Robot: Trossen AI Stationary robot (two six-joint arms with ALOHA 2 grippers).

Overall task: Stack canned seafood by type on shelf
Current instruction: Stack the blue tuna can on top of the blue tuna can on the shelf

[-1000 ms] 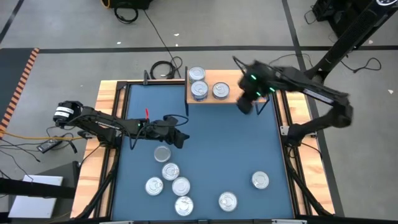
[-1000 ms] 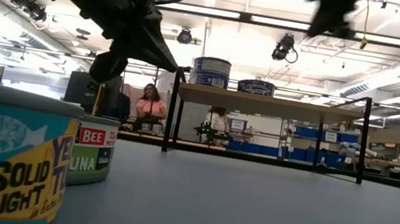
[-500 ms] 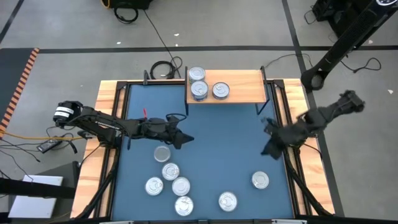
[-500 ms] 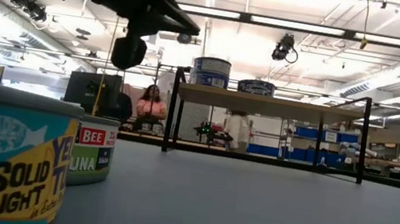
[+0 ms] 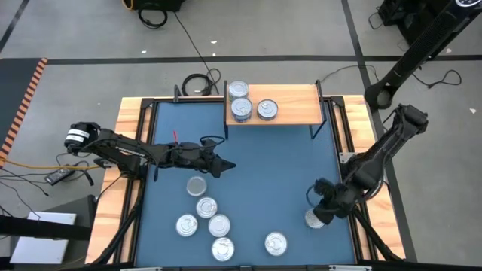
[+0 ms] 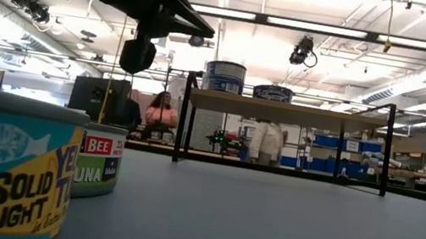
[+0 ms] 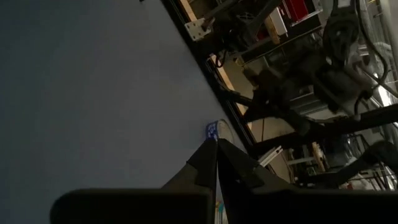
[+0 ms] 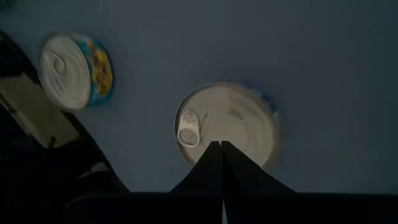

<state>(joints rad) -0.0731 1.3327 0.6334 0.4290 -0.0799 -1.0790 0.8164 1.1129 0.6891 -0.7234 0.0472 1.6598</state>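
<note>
Our right gripper [image 5: 322,213] has swung down from the shelf [image 5: 290,113], clenched empty above a stiff, slick tin [image 8: 227,124] we should pinch by its sides.

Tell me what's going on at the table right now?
Three cans sit on the shelf; seven more remain on the blue table. The right claw, shut and empty, hangs over a lone can near the table's right edge. The left claw, shut, waits above the middle of the table.
</note>
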